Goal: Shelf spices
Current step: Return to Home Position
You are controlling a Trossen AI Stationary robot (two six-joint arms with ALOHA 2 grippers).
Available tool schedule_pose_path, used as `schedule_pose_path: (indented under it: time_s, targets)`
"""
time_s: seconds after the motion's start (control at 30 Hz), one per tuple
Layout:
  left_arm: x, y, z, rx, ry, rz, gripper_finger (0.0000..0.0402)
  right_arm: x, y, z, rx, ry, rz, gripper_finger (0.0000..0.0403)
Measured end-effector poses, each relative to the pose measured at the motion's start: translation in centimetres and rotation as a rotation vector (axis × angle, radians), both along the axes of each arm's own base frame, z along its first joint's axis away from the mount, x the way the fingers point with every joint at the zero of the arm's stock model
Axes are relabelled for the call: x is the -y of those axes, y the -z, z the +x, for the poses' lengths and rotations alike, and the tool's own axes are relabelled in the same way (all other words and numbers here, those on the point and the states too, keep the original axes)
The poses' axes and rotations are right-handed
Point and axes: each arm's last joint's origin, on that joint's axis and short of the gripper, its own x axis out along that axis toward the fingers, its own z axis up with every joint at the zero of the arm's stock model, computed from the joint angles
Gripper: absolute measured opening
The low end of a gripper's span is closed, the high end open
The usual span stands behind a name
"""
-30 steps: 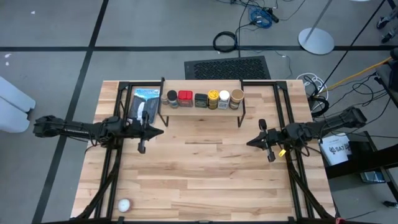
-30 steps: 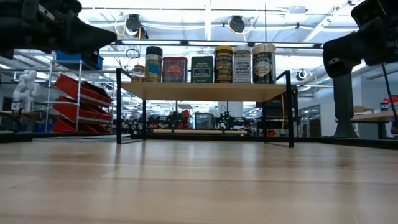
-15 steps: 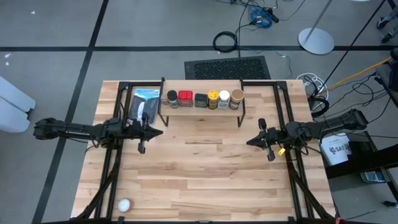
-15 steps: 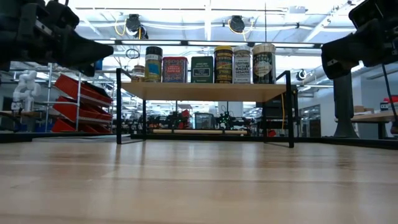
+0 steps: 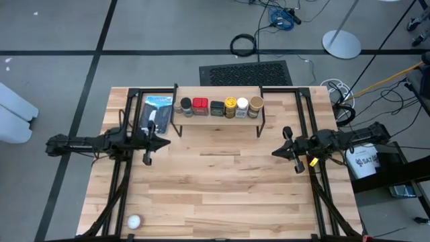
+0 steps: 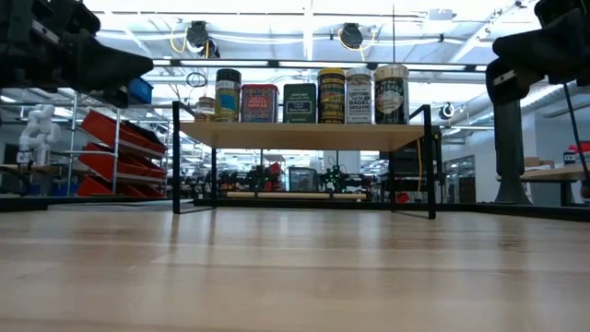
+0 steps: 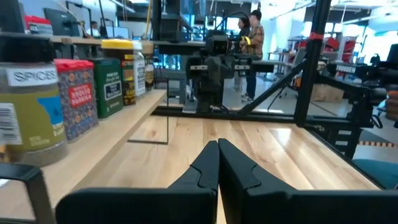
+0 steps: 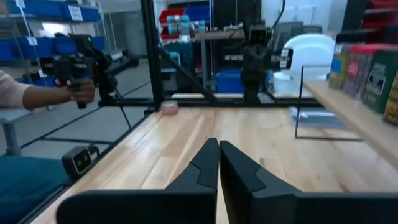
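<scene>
All seven spices [image 6: 299,103] stood in a row on the shelf [image 5: 215,119]: small grey-lidded jar, small dark-lidded jar [image 5: 186,105], red tin [image 5: 200,105], black square tin [image 5: 216,108], yellow-lidded jar [image 5: 230,106], white-lidded jar [image 5: 242,107], tan-lidded jar [image 5: 255,105]. The left gripper [image 5: 164,142] hovered before the shelf's left end and the right gripper [image 5: 277,152] before its right end, each with jaws clenched together. A blue-and-black package [image 5: 158,111] lay just left of the shelf.
</scene>
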Motion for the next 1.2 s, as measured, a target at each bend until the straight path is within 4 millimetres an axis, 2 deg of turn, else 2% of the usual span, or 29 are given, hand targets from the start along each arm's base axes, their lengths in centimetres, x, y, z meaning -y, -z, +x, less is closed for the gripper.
schedule_pose_path:
  time_s: [0.13,0.23,0.77,1.2]
  targets:
    - [0.0,-0.1,-0.6,0.027,-0.005,-0.001,0.0004,0.1,0.1,-0.2,0.038,0.025,0.008,0.0000]
    - [0.0,-0.2,-0.8,0.035,-0.011,-0.002,0.0004,0.1,0.9,0.0,0.086,0.027,0.020,0.0000]
    - [-0.1,0.6,-0.7,-0.044,-0.023,0.023,0.0004,0.2,1.8,-0.2,-0.007,0.054,0.002,0.0000]
    - [0.0,0.6,-0.7,-0.044,-0.014,0.024,0.0004,0.2,1.6,-0.4,0.026,0.047,-0.045,0.0000]
